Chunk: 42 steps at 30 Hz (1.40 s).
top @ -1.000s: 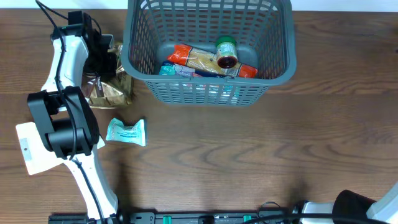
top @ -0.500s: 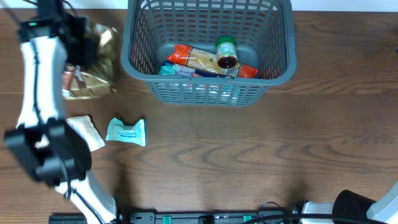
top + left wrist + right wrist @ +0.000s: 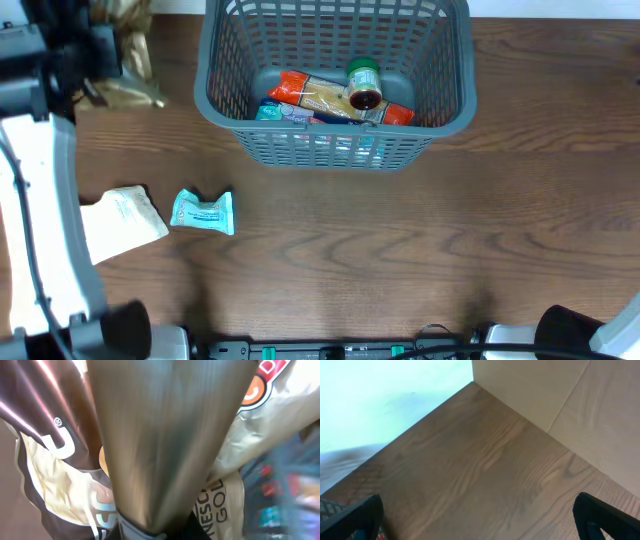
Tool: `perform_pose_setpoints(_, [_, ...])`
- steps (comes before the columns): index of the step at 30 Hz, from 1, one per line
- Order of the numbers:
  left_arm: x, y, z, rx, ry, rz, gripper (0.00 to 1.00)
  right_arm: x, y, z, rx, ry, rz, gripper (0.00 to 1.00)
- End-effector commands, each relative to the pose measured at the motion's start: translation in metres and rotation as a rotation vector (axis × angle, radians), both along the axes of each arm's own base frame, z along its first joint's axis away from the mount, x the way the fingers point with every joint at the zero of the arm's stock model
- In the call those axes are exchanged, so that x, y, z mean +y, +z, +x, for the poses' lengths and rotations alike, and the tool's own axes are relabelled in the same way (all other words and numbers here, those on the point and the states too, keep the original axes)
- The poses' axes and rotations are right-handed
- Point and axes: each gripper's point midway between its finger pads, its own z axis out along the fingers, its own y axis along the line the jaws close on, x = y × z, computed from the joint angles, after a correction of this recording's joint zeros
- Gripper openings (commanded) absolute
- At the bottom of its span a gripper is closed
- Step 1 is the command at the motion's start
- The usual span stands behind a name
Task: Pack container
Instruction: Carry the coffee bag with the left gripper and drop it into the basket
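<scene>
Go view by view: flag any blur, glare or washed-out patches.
Overhead: evenly lit, dark grey lattice plastic basket crisp, white left arm slightly soft. Left wrist: glossy brown-and-gold foil pouch too close, soft, with glare streaks; right edge blurred. Right wrist: wooden table clear, upper-left corner blown out pale.

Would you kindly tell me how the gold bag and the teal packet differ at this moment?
The gold bag is bigger than the teal packet. The bag is shiny brown and gold; the packet is pale teal. The bag is held by the left gripper beside the basket, while the packet lies loose on the table. Both are outside the basket.
</scene>
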Motion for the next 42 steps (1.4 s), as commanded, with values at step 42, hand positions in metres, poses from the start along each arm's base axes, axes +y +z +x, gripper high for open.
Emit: perform_pose_setpoints(42, [-0.270, -0.060, 0.043, 0.111, -0.609, -0.168, 0.06, -0.003, -0.002, 0.000, -0.001, -0.016, 0.010, 0.99])
